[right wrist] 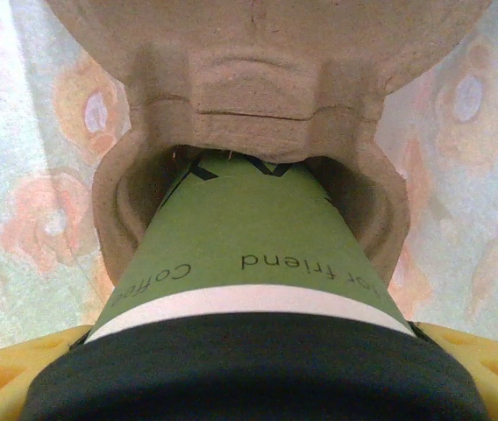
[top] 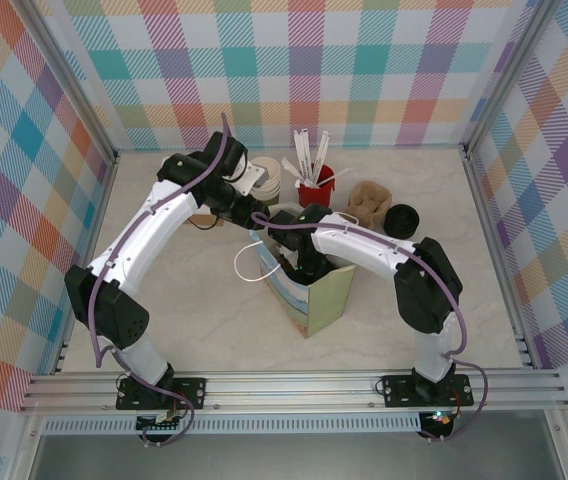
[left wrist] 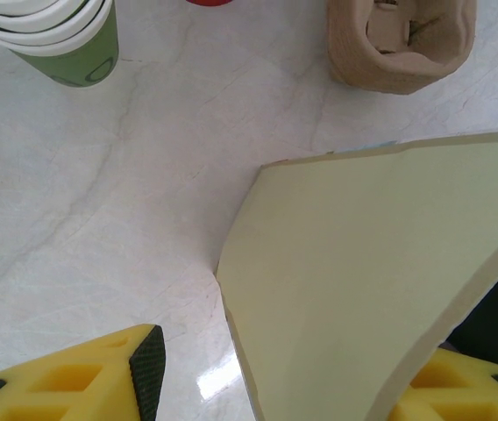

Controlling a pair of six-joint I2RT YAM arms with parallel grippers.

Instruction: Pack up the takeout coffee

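Observation:
The takeout coffee (right wrist: 249,254), a green-banded paper cup with a black lid (right wrist: 249,373), sits between the yellow fingers of my right gripper (right wrist: 249,381), which is shut on it at the lid. Its base rests in a well of a brown pulp carrier (right wrist: 249,88) inside the paper bag (top: 326,292). In the top view my right gripper (top: 307,252) reaches down into the bag's mouth. My left gripper (left wrist: 302,386) straddles the bag's pale green wall (left wrist: 363,263) at its rim. Its left pad (left wrist: 148,368) stands clear of the paper, jaws open.
Behind the bag stand a stack of lidless cups (top: 264,176), a red cup of stirrers (top: 315,186), another pulp carrier (top: 369,204) and a loose black lid (top: 401,220). The bag's white handle (top: 254,270) hangs to its left. Metal rails border the table.

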